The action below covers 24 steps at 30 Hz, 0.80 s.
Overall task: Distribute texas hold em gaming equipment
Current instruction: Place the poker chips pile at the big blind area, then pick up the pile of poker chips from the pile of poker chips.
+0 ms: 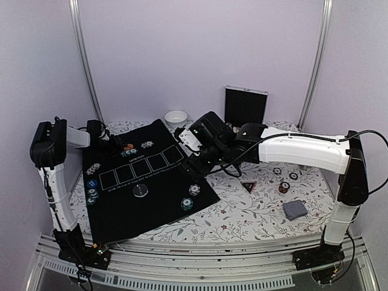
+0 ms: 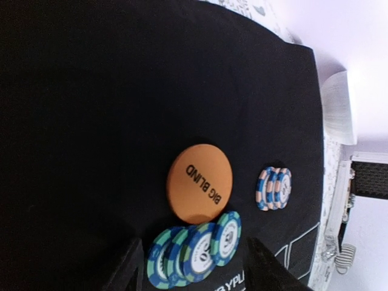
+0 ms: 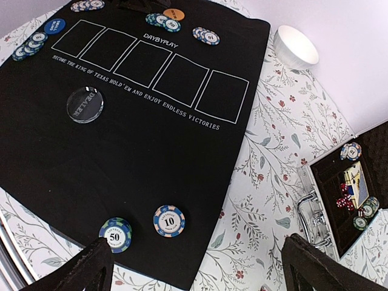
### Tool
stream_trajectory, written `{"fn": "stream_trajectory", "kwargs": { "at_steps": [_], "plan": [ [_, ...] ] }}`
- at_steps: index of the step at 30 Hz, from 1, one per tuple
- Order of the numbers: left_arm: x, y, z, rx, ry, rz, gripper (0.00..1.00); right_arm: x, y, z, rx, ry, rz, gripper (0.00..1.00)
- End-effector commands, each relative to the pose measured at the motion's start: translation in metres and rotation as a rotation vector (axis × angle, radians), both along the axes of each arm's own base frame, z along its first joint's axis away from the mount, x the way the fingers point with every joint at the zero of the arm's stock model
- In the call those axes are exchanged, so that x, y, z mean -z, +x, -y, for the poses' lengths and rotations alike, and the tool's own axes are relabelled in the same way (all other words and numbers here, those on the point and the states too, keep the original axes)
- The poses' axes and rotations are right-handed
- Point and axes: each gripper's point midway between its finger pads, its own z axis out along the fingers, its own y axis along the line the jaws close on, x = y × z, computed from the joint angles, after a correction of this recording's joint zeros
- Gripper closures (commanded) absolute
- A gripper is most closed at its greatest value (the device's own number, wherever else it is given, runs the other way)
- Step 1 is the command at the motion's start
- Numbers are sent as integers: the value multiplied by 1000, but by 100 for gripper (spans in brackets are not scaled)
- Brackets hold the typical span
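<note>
Black DAYBYPLAY mat (image 3: pixel 151 139) lay on floral counter (image 3: pixel 267 157), DEALER button (image 3: pixel 84 104) on it, stack of 50s and stack of 10s near its edge, orange BIG BLIND chip (image 2: pixel 199 183) sat beside fanned green-blue chips (image 2: pixel 194 247), left gripper (image 2: pixel 194 245) stood parted astride them, gripping nothing, right gripper (image 3: pixel 197 242) gaped wide, empty, open case (image 3: pixel 321 173) held spare chips (image 3: pixel 350 150) and cards (image 3: pixel 356 185)

We find the mat's (image 3: pixel 121 157) five outlined boxes bare, with open cloth down to the two chip stacks (image 3: pixel 169 220) at its near edge. The dealer button (image 3: pixel 84 104) sits left of centre. A chip row (image 2: pixel 194 247) and the orange button (image 2: pixel 199 191) crowd the left hand (image 2: pixel 197 270). The right arm (image 1: pixel 297 148) spans the floral tabletop (image 1: pixel 242 212).
</note>
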Motion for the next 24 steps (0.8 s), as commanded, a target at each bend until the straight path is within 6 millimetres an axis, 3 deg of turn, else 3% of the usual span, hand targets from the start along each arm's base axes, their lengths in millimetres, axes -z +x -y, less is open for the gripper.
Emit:
{"fn": "stream_trajectory", "kwargs": {
  "at_steps": [1, 5, 9, 12, 15, 19, 24],
  "plan": [
    [4, -17, -29, -77, 162, -89, 32, -15, -1, 4, -4, 19, 7, 1],
    [-18, -14, -31, -73, 260, -63, 11, -15, 0, 5, 1, 17, 11, 1],
    [-50, -9, -25, -65, 337, -6, 7, -21, 11, 17, 80, -9, 63, 1],
    [-103, -10, -14, -73, 426, 105, 2, -26, 23, 35, 153, -10, 67, 1],
    [-153, -18, -4, -96, 516, 215, 2, -22, 40, 67, 278, 6, 14, 1],
    [-213, -45, 10, -133, 625, 357, 2, -14, 61, 121, 447, 35, -71, 1],
    [-254, -88, 10, -171, 650, 476, 2, -3, 72, 190, 606, 99, -181, 1]
  ]
}}
